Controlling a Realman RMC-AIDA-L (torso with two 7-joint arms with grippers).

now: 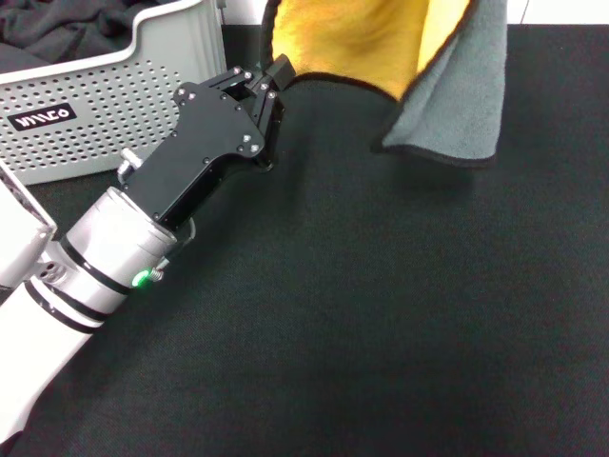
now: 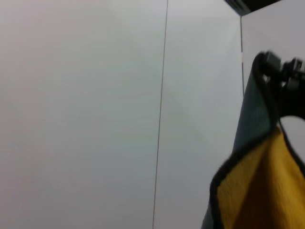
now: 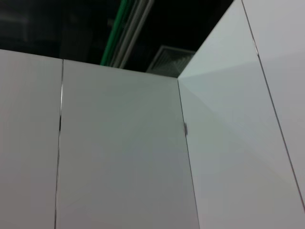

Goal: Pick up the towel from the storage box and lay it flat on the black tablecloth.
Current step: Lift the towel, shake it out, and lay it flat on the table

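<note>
The towel (image 1: 381,38) hangs above the black tablecloth (image 1: 381,305) at the back. Its yellow side faces me, and a grey-green flap with black edging is folded over on the right. My left gripper (image 1: 269,78) reaches in from the lower left, shut on the towel's left edge just right of the storage box (image 1: 95,105). In the left wrist view the towel (image 2: 257,191) hangs with its corner caught in black gripper parts. The towel's top is out of frame in the head view. My right gripper shows at the right of the left wrist view, holding the towel's top corner.
The light grey perforated storage box stands at the back left with a dark grey cloth (image 1: 57,24) inside. The black tablecloth spreads across the whole front and right. Both wrist views look at white wall panels (image 3: 119,152).
</note>
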